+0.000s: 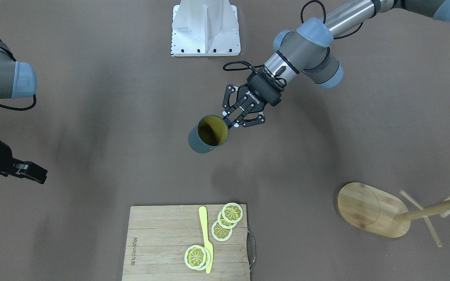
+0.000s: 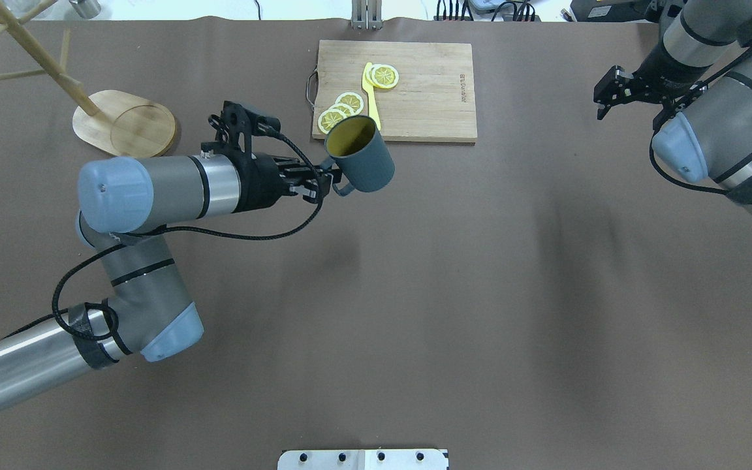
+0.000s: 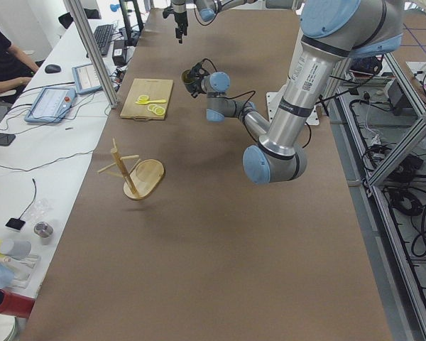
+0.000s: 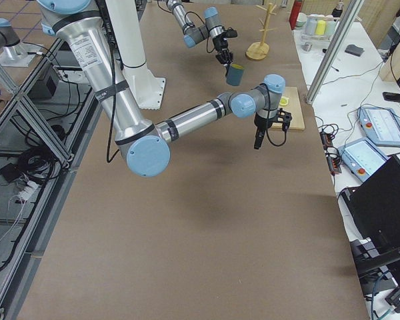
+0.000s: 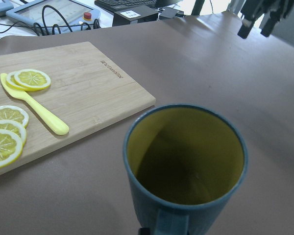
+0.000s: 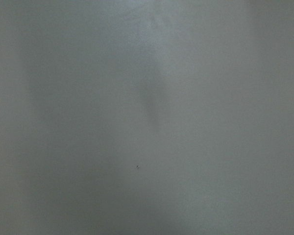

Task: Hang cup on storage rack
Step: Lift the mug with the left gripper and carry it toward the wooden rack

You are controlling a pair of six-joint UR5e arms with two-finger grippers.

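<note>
Transport step of the hanging task. My left gripper [image 2: 325, 185] is clamped on the handle of the cup [image 2: 361, 155], which is held clear of the table with its mouth tilted up, just off the near edge of the cutting board [image 2: 428, 98]. The storage rack [image 2: 125, 124] stands well apart, at the far left corner. I judge that the next move must swing the cup toward the rack, then line the handle loop up with a free peg; since the fingers occupy the handle, threading room looks tight. Lemon slices [image 2: 342, 104] and a yellow knife [image 2: 371, 98] lie on the board, outside that path. My right gripper [image 2: 606, 96], fingers apart, idles far right.
</note>
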